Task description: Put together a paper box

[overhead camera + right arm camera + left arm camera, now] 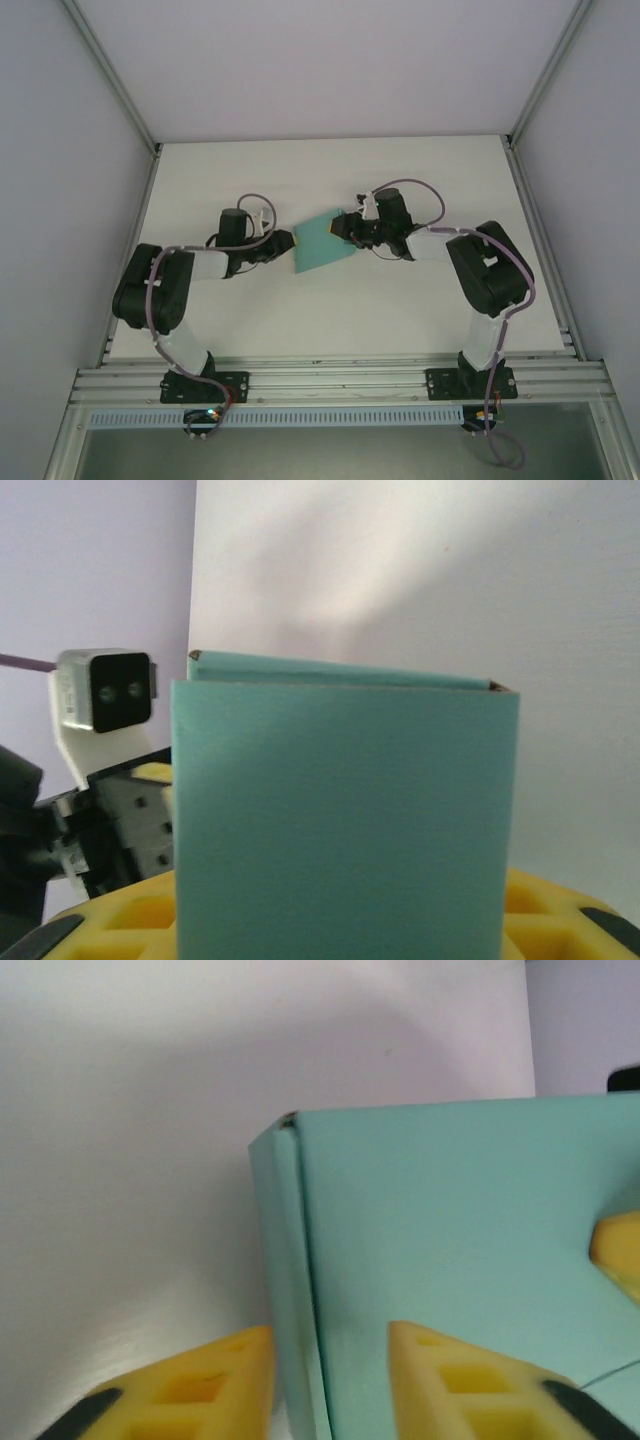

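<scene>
- L hand [330, 1338] stood released: yellow fingers apart, straddling the folded side edge of the paper box [450, 1230], w/ a gap showing on the inner side, so no pinch.
- R hand [340, 915] had a finger either side of the box. Contact was hidden behind the card, so couldn't tell if it was clamped or just bracketing. One R fingertip [618, 1252] lay against the teal face.
- Box sat between both hands, about mid tabletop [330, 320]. It looked squarish and folded up, w/ a double layer of card along its far edge. Lying flat or lifted: couldn't tell.
- Step, prob.: re-grip while the side wall gets set. Walls looked folded, so assy seemed well along.
- Next move calls for a firm R hold first, then L pressing or tucking that side edge. Light squeeze and edge kept aligned, since thin card creases easily.
</scene>
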`<state>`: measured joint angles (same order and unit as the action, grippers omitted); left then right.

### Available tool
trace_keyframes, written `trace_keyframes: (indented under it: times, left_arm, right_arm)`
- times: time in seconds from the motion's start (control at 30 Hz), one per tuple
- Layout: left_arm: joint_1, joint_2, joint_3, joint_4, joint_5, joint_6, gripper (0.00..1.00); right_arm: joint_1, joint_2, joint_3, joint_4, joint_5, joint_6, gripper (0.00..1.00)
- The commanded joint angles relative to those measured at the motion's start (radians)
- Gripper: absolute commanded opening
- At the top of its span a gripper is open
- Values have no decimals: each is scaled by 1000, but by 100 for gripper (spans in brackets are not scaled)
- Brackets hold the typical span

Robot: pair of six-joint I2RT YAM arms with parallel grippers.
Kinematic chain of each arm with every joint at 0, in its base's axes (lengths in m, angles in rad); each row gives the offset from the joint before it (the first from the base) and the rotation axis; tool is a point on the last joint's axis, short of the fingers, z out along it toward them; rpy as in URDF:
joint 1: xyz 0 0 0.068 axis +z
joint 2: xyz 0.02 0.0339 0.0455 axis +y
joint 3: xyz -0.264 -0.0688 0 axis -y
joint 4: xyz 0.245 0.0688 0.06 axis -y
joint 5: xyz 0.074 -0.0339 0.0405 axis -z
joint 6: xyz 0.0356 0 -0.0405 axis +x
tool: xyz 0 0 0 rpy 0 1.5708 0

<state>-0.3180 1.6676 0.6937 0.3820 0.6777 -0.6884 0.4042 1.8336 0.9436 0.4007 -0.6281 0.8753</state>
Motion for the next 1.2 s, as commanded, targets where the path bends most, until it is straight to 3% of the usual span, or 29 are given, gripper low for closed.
trace_keyframes:
  times: [0.0, 0.03, 0.2, 0.27, 0.4, 0.53, 0.67, 0.9, 1.07, 1.17]
  left_arm:
    - [-50, -140, 83, -187, -135, 201, 88]
    - [-80, -183, 102, -247, -204, 271, 100]
    - [-351, -317, 131, -366, -633, 685, 100]
    - [-427, -340, 94, -302, -699, 848, 100]
    - [-508, -336, 52, -223, -695, 1074, 100]
    - [-546, -283, 85, -228, -701, 1172, 100]
    - [-552, -240, 90, -166, -723, 1199, 100]
    - [-537, -228, 93, -182, -652, 1210, 100]
    - [-521, -236, 104, -224, -573, 1211, 87]
    - [-518, -234, 112, -226, -584, 1209, 74]
  right_arm:
    - [-14, -100, -20, -98, 63, 16, 41]
    - [-22, -119, -29, -122, 78, 30, 41]
    - [-86, -192, -43, -287, 101, 216, 37]
    - [-126, -202, -33, -368, 48, 305, 38]
    - [-180, -214, -26, -420, -99, 447, 46]
    - [-180, -223, 13, -522, -177, 455, 47]
    - [-180, -223, 16, -519, -257, 498, 47]
    - [-180, -211, 4, -488, -313, 545, 47]
    - [-179, -206, 26, -533, -371, 518, 48]
    - [-179, -212, 45, -611, -372, 464, 49]
